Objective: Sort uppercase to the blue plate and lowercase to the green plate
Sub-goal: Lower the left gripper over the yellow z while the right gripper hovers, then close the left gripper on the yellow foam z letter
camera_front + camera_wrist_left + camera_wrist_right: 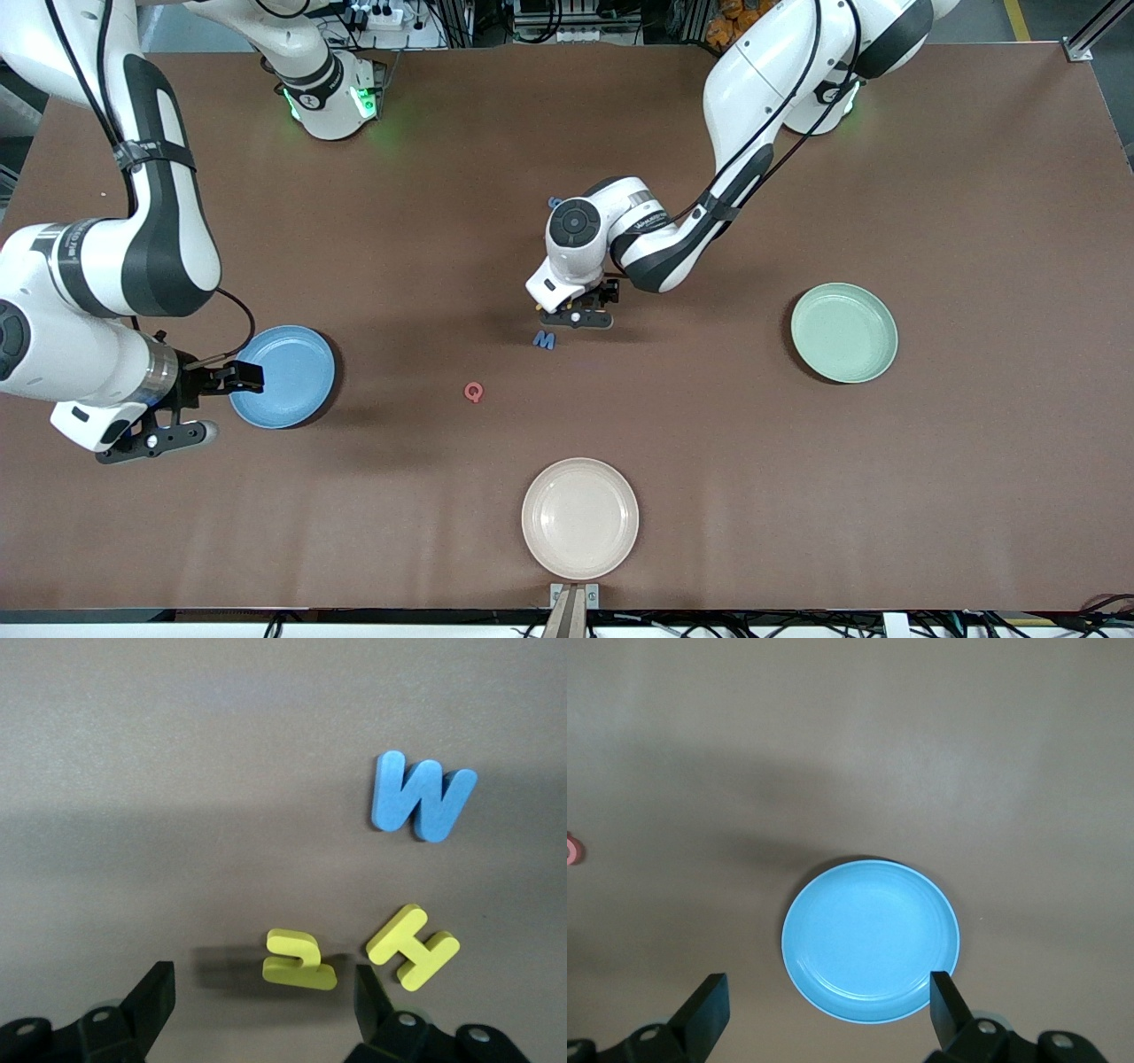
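Hidden under the left arm in the front view, shown only by the left wrist view: small yellow h [299, 960] between the wide-open jaws of the left gripper [266, 1010], capital yellow H [413, 946] just beside. Front view: blue M [544, 339], pink-red Q [474, 392] nearer the camera, green plate [843, 332], cream plate [579, 518]. Right gripper [826, 1014] over the blue plate [870, 939], moving slowly, jaws spread, holding nothing. Both coloured plates bare.

You have three plates: blue plate [292, 377], green plate [843, 332], cream plate [580, 518]. You can count five foam letters: pink Q [474, 392], blue M [544, 339], another blue one partly hidden behind the left arm, yellow H [413, 947], yellow h [299, 959].
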You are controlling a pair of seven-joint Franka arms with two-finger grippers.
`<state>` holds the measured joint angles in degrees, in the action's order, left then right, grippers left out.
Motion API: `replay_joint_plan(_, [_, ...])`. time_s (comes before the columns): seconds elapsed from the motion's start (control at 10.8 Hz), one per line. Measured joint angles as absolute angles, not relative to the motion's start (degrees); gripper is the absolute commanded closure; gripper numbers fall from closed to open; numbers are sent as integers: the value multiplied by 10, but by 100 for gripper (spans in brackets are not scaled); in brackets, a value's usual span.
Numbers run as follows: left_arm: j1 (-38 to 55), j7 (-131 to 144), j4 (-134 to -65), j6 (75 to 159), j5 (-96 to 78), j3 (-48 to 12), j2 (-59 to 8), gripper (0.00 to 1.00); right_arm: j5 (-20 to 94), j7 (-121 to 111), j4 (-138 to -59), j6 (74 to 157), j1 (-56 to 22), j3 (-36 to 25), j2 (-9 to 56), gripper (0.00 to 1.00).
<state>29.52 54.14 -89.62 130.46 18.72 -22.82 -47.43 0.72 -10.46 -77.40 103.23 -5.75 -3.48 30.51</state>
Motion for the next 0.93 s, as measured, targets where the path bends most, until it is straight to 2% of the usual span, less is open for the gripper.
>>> replay_joint_plan(0.37, [295, 541, -896, 1306, 195, -228, -479, 11, 7, -105, -777, 1033, -59, -34, 306, 0])
replay_joint_plan(0.93, [296, 541, -895, 1310, 198, -228, -483, 18, 7, -105, -778, 1033, -66, -33, 306, 0])
